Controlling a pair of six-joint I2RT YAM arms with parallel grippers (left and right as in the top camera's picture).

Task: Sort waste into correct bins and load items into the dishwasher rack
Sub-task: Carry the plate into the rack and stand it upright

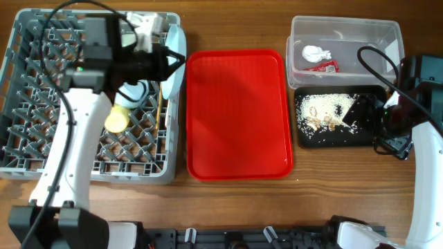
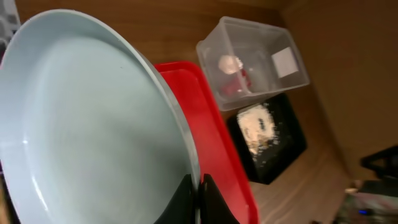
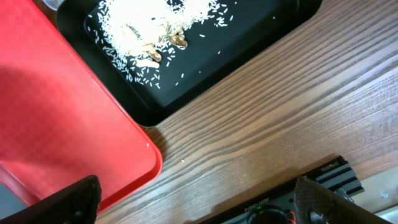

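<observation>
From above, the dishwasher rack [image 1: 28, 138] fills the left part of the table [image 1: 311, 200]. The left jaws are over its right edge, closed on the round pale plate [image 1: 177, 66], which stands on its edge there. A small yellow cup [image 1: 116, 120] lies among the pegs. The red tray [image 1: 239, 114] is in the middle with nothing on it. To the right of it, the clear tub [image 1: 374, 34] holds the paper wad [image 1: 316, 52] and the red sauce packet [image 1: 325, 66]. The black tray [image 1: 304, 138] is just below the tub and holds the rice crumbs [image 1: 325, 107]. The right jaws are over the right part of this tray.

In the left wrist view, the plate [image 2: 81, 124] takes most of the picture. The two dark fingers [image 2: 184, 200] pinch its rim tightly. Behind it are the red tray [image 2: 214, 130], the clear tub [image 2: 289, 78] and the black tray [image 2: 292, 146] with the crumbs [image 2: 256, 124].

In the right wrist view, the jaws are wide open and hold nothing; one finger [image 3: 74, 202] shows at each lower corner. Below them are the table [image 3: 280, 112], a corner of the red tray [image 3: 62, 118] and the black tray [image 3: 205, 84] with the crumbs [image 3: 143, 22].
</observation>
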